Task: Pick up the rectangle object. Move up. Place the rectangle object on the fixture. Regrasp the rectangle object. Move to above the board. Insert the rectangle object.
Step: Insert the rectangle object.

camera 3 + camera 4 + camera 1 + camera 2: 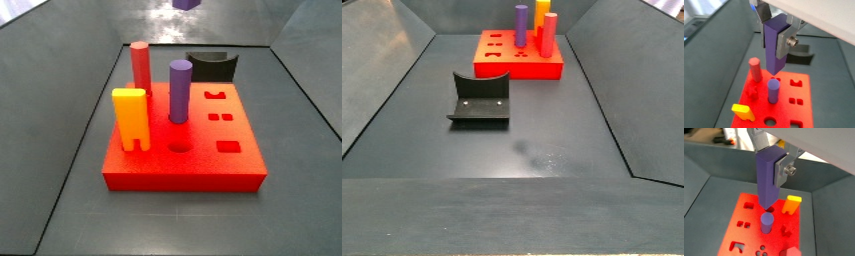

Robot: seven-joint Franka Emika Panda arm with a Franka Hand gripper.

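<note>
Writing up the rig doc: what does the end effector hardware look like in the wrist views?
The end effector above the board has flat silver metal finger plates, one carrying a shiny round screw head. A white housing sits above them in both wrist views. No cables or markings show.

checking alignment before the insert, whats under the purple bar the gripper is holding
The gripper holds the rectangle object upright above the board. Below its tip sit the purple cylinder and red surface; the hole directly beneath is open.
</note>
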